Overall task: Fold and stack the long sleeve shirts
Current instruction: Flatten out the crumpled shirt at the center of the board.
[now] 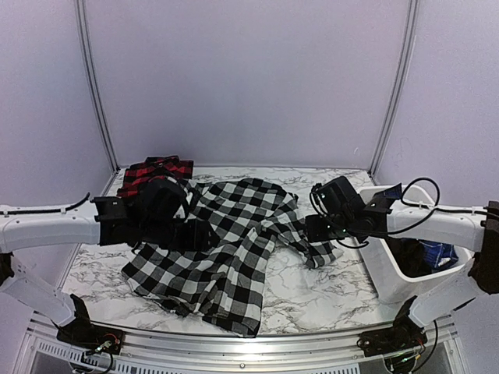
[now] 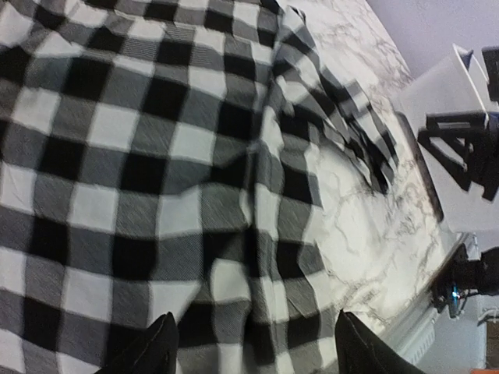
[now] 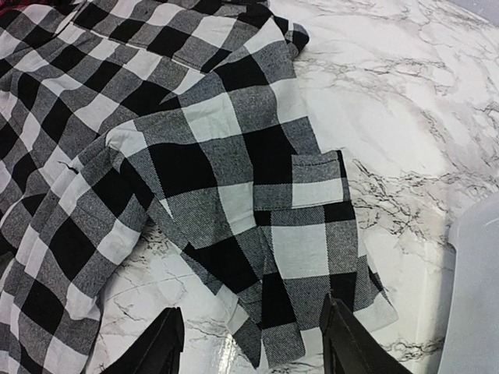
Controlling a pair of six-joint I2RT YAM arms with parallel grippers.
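Note:
A black-and-white checked long sleeve shirt point(image 1: 226, 257) lies spread and rumpled on the marble table point(image 1: 312, 296). Its right sleeve point(image 1: 312, 248) trails toward the right arm. A red-and-black shirt point(image 1: 156, 171) lies folded at the back left, partly hidden behind my left arm. Over the checked shirt's left half hovers my left gripper point(image 1: 204, 234), open; in its wrist view the fingers point(image 2: 156, 347) straddle flat cloth point(image 2: 140, 156) and hold nothing. My right gripper point(image 1: 313, 228) stands open above the sleeve's cuff end point(image 3: 312, 257), with its fingers point(image 3: 347, 343) on either side of it.
A white bin point(image 1: 390, 273) stands at the right edge of the table with something blue point(image 1: 438, 253) inside; its wall shows in the right wrist view point(image 3: 475, 296). The table's metal front rail point(image 1: 257, 343) runs along the near edge. Purple walls enclose the back and sides.

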